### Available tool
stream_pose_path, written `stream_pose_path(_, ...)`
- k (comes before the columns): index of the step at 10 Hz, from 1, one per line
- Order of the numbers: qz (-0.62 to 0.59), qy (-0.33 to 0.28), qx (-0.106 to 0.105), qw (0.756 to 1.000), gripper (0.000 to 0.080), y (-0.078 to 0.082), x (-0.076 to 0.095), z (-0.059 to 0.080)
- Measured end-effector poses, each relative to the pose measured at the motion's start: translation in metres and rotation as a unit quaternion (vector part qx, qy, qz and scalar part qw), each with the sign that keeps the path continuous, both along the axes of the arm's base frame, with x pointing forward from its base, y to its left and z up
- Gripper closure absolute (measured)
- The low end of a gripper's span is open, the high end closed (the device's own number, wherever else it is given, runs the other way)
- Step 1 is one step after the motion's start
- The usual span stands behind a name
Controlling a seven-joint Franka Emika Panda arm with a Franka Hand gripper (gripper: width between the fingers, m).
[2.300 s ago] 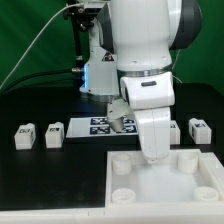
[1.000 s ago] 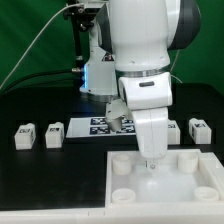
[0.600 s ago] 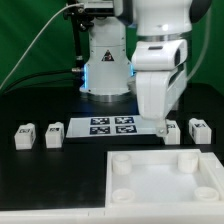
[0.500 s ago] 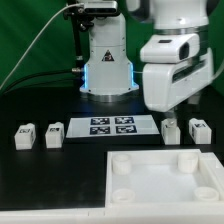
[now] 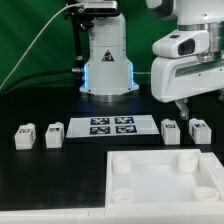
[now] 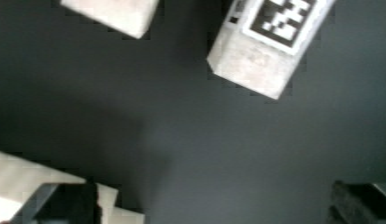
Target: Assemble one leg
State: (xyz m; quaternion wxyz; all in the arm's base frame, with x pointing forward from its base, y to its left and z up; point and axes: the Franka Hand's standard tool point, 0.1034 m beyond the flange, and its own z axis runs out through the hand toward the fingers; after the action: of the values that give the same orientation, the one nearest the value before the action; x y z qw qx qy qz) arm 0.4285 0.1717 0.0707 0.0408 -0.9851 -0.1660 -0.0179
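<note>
Four small white legs with square tags stand on the black table: two at the exterior view's left (image 5: 25, 136) (image 5: 54, 134) and two at its right (image 5: 170, 131) (image 5: 199, 129). My gripper (image 5: 184, 109) hangs above and near the rightmost leg, open and empty. In the wrist view, one tagged leg (image 6: 266, 38) and part of another white piece (image 6: 115, 15) lie on the dark table ahead of the gripper (image 6: 216, 210). Its dark fingertips (image 6: 58, 205) show at the frame's lower corners, far apart. The large white panel (image 5: 150, 186) with round corner sockets lies at the front.
The marker board (image 5: 112, 125) lies flat in the middle, between the leg pairs. The robot's base (image 5: 108, 65) stands behind it. A corner of the white panel (image 6: 16, 175) shows in the wrist view beside one finger.
The arm has risen from over the white panel and swung to the exterior view's right. It now hangs above and near the rightmost leg. Nothing was picked up.
</note>
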Motion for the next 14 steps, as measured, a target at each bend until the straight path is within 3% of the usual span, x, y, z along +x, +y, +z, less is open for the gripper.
stream_pose_path(2,-0.137,0.032,0.011,0.990,0.0151,0.008,-0.012,-0.013)
stream_pose_path(5,-0.159,0.056,0.005,0.986,0.0151,0.014,-0.021,-0.024)
stream_pose_path(7,-0.168,0.149,-0.024,0.974,0.0151,0.010,-0.032,-0.028)
stream_pose_path(8,-0.173,0.203,-0.035,0.963,0.0151,0.012,-0.029,-0.026)
stream_pose_path(9,-0.174,0.224,-0.037,0.958,0.0151,0.014,-0.021,-0.027)
stream_pose_path(11,-0.167,0.289,-0.053,0.941,0.0151,0.011,-0.023,-0.024)
stream_pose_path(14,-0.149,0.405,-0.079,0.899,0.0151,0.008,-0.027,-0.028)
